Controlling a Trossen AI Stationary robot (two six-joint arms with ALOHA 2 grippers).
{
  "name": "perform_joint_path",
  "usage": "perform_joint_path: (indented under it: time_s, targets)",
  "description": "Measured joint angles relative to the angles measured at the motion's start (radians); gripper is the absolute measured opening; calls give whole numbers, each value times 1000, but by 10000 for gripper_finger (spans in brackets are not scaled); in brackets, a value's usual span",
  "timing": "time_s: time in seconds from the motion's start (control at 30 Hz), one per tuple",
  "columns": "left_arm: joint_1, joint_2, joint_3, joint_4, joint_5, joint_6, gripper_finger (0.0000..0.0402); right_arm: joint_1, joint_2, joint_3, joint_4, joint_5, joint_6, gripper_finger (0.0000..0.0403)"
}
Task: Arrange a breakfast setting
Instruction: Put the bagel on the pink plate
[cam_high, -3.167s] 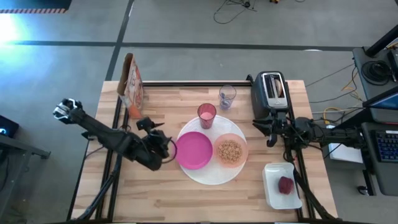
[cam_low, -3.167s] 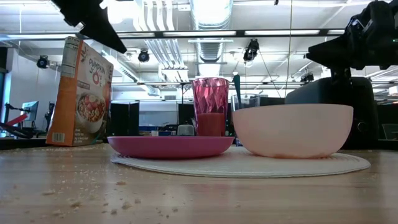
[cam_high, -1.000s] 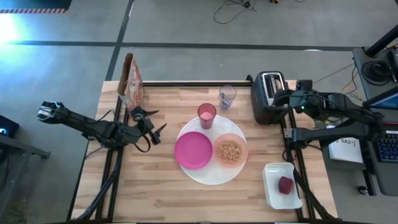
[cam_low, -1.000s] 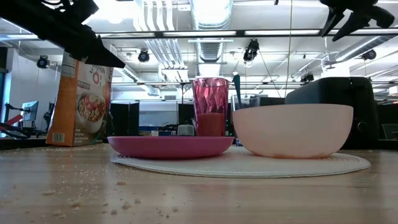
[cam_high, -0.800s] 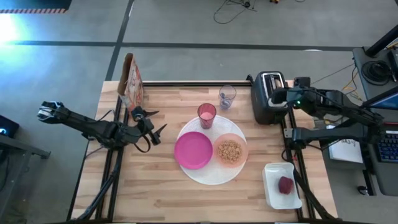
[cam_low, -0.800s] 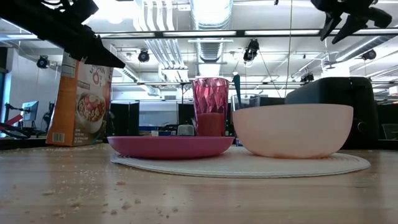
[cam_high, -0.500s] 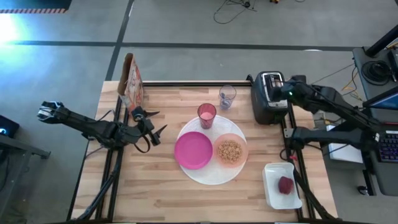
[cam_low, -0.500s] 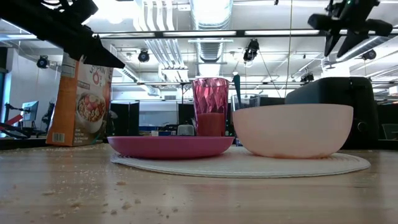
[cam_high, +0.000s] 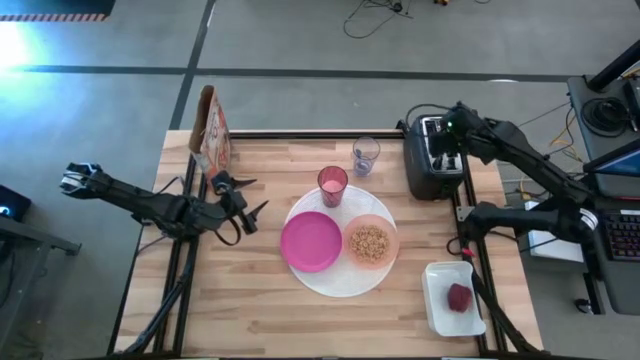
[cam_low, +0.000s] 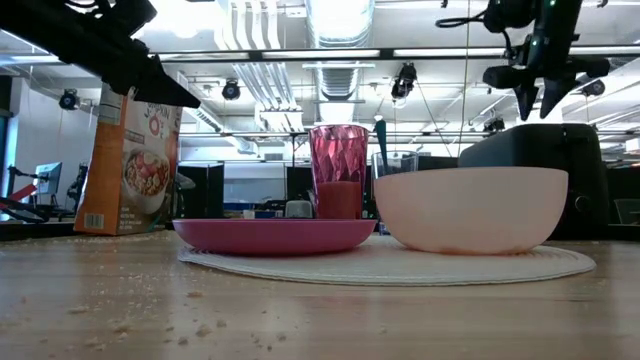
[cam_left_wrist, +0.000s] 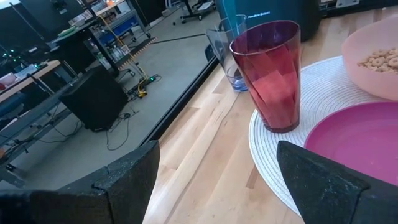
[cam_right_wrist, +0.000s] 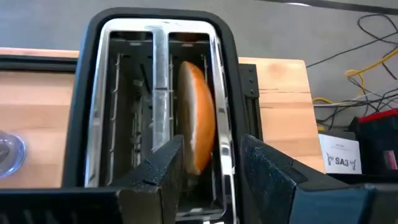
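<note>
We see the right gripper (cam_right_wrist: 208, 163) released above the toaster (cam_right_wrist: 155, 93); the bagel (cam_right_wrist: 198, 124) seems light and soft, so we should pinch gently its upper edge; the left gripper (cam_left_wrist: 214, 180) waits released

Left gripper (cam_high: 250, 207) raised over the table's left side, fingers spread wide, arm stretched in from the left edge. Right gripper (cam_high: 447, 140) raised at the far right, pointing down, fingers (cam_right_wrist: 163, 171) parted, nothing between them.
</note>
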Motion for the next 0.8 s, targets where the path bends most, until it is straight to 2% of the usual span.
perform_joint_path:
  time_s: [0.37,0.57,0.8]
  targets:
    - [0,-17,-1,-15,0,0,306,-150,62,0,112,-132,-121,130]
    - [0,-18,-2,-18,0,0,306,-160,105,0,112,-134,-135,119]
    - [0,-24,-2,-22,-2,0,306,-160,96,0,112,-140,-135,117]
